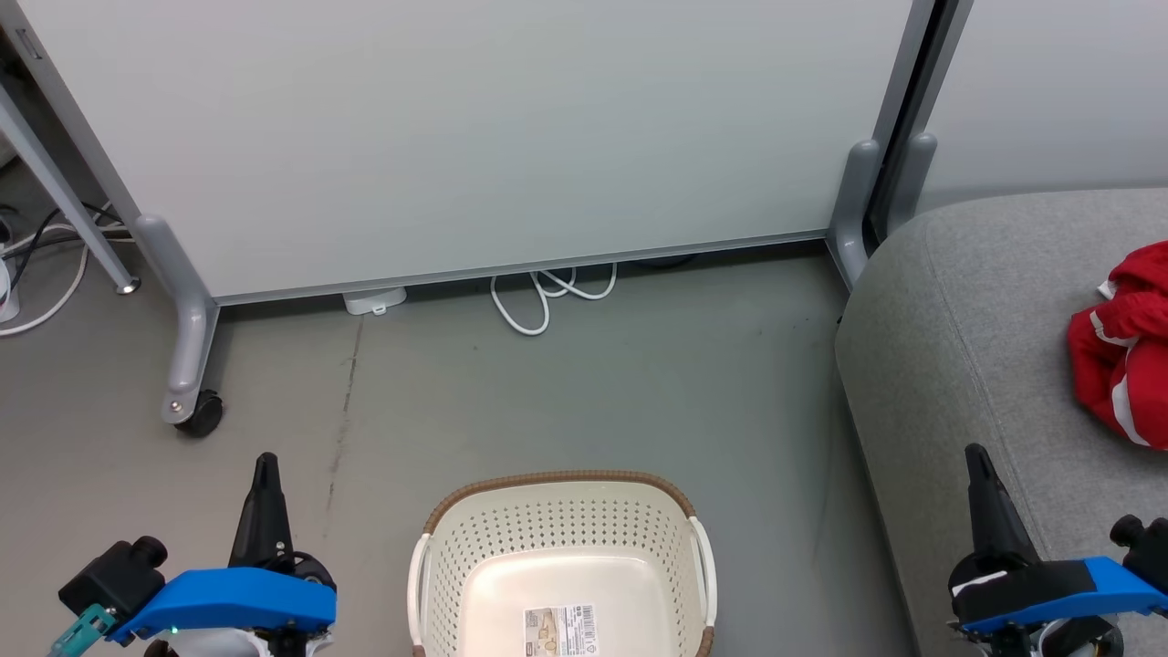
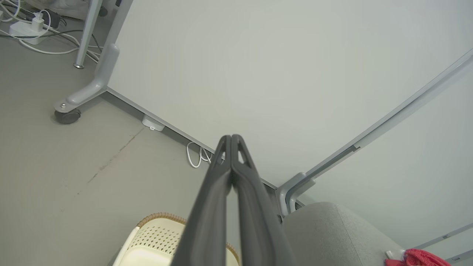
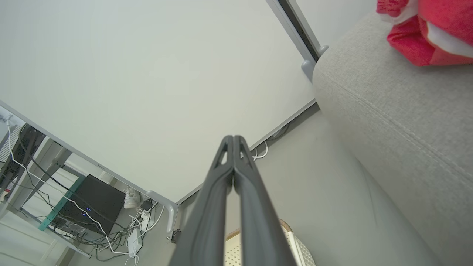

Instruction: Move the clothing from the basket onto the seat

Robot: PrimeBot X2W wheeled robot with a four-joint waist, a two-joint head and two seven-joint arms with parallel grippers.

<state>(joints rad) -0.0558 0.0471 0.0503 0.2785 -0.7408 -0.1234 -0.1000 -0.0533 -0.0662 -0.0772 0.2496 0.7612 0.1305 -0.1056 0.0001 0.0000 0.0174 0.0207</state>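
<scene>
Red clothing (image 1: pixel 1127 342) with white stripes lies crumpled on the grey seat (image 1: pixel 985 347) at the right; it also shows as clothing (image 3: pixel 428 29) on the seat (image 3: pixel 399 118) and clothing (image 2: pixel 421 258) on the seat (image 2: pixel 332 232). The cream basket (image 1: pixel 561 520) with a brown rim stands on the floor at bottom centre, its floor bare apart from a barcode sticker. My left gripper (image 1: pixel 265 465) is shut, left of the basket (image 2: pixel 147 240). My right gripper (image 1: pixel 975 456) is shut over the seat's front edge. Both (image 2: pixel 231 138) (image 3: pixel 233 138) hold nothing.
A pale wheeled partition (image 1: pixel 474 137) stands behind the basket, with a caster foot (image 1: pixel 196 415) at the left and another leg (image 1: pixel 853 210) beside the seat. White cables (image 1: pixel 547 297) loop under it. Grey floor (image 1: pixel 584 383) lies between partition and basket.
</scene>
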